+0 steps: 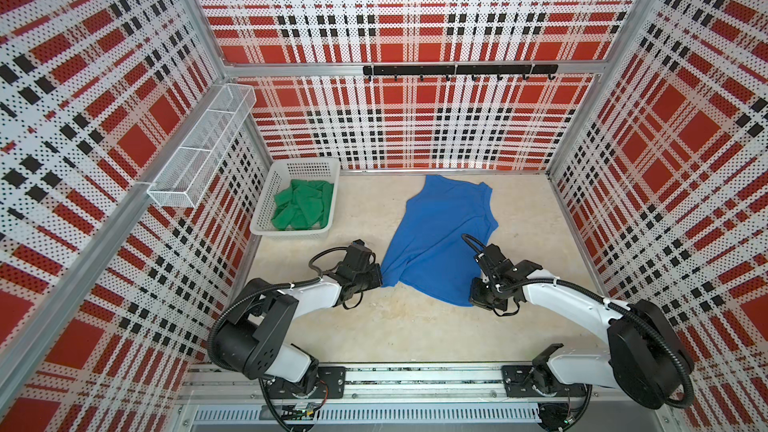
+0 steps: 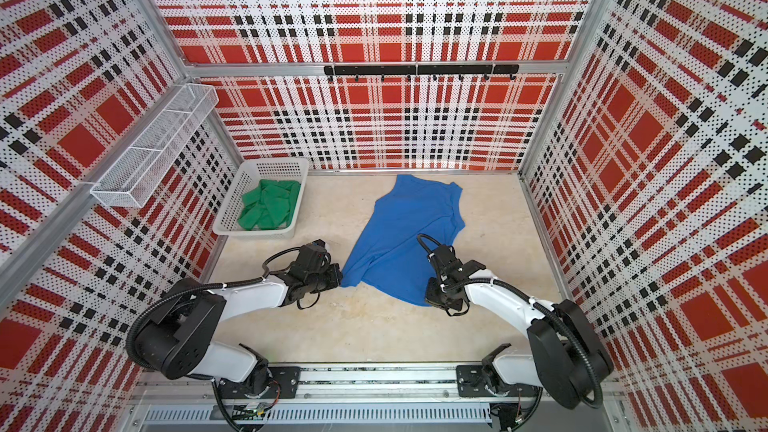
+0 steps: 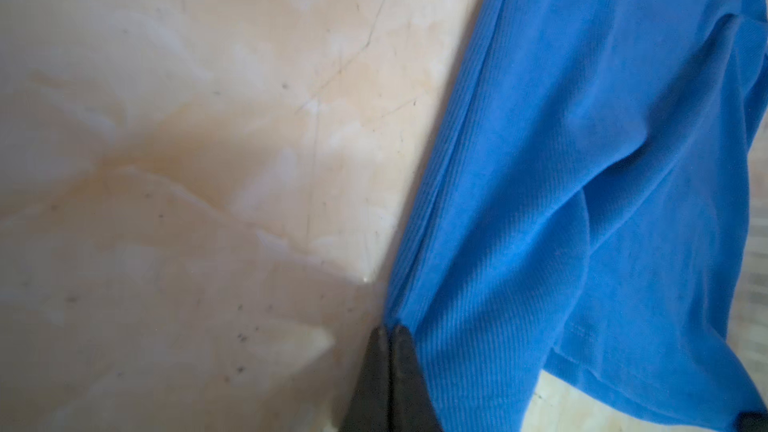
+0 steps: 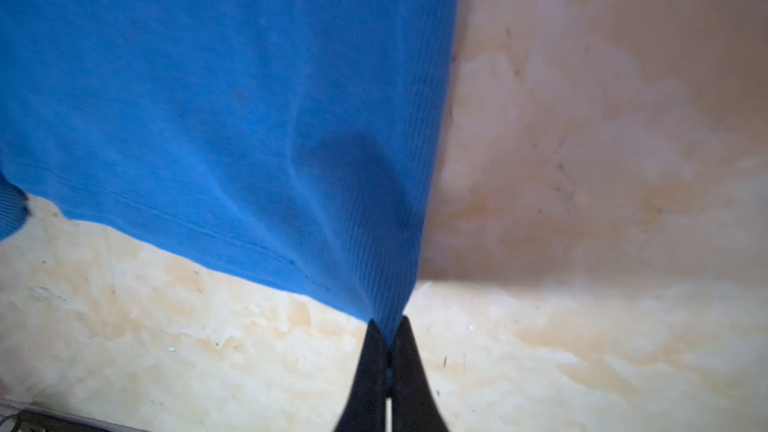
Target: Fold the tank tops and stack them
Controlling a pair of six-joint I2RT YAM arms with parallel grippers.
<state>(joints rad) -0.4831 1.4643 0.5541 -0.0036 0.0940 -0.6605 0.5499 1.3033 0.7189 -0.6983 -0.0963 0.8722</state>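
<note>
left gripper (image 3: 390,328) pinching near-left hem corner of blue tank top (image 1: 440,234) | right gripper (image 4: 388,326) pinching near-right corner | top lies mid table (image 1: 374,326) | green tank top (image 1: 303,205) in basket (image 1: 266,197) far left | risk: shallow pinch slips, uneven pull bunches

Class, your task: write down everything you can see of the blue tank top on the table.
The blue tank top is a sleeveless garment of soft, finely ribbed royal-blue fabric with a stitched hem. It lies spread, slightly askew, on the beige marbled table, with its neckline toward the back wall and its hem nearest the arms. Creases run across the lower body. The left gripper is shut on one hem corner and the right gripper on the other.
</note>
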